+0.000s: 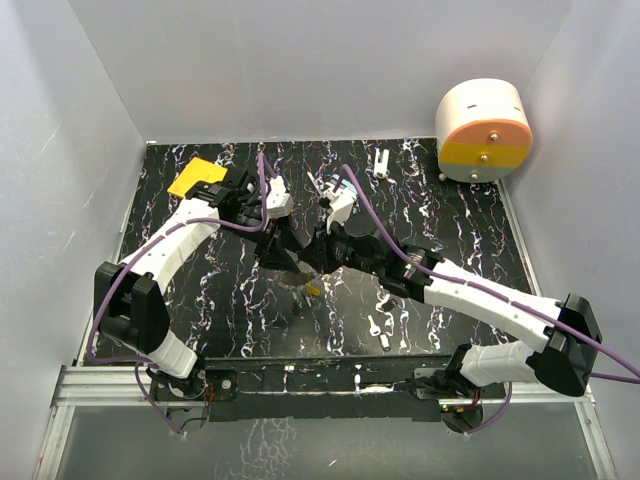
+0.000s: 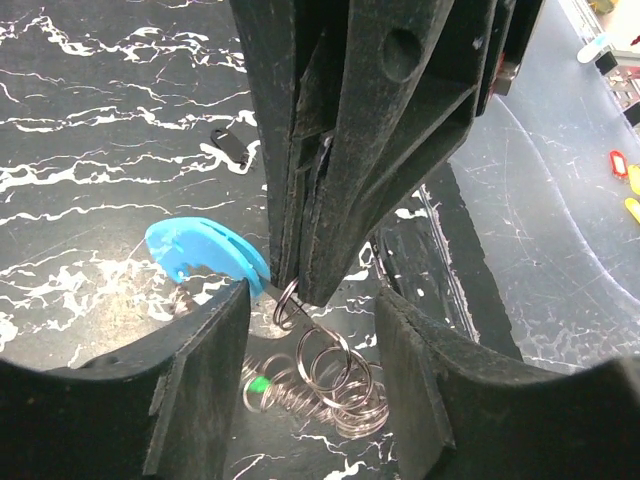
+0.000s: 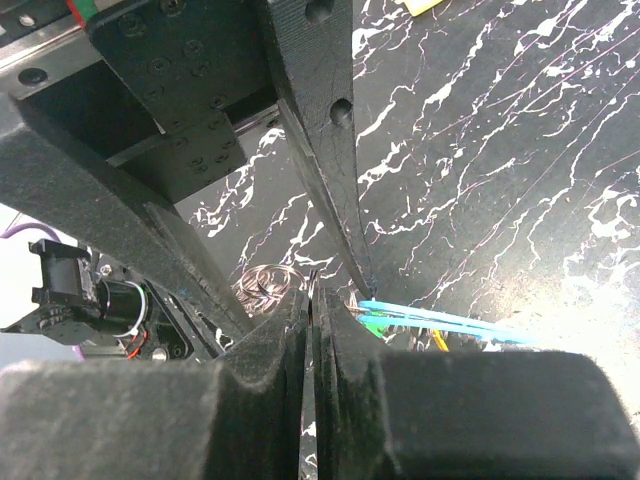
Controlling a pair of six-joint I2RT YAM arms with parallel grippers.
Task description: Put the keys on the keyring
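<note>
White arms (image 1: 185, 240), black joints (image 1: 140, 305), purple cables (image 1: 103, 290)

top cam: no legible txt
L wrist cam: no legible txt, labels or nos.
R wrist cam: same, none readable

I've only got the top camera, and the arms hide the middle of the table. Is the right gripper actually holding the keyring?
Observer: Yes. The left wrist camera shows the right gripper shut on a thin wire loop of the keyring, right beside its blue arc.
Operator: And the left gripper, is it gripping anything?
Observer: No. The left gripper is open, and its fingers stand on either side of the right gripper's tips.
</note>
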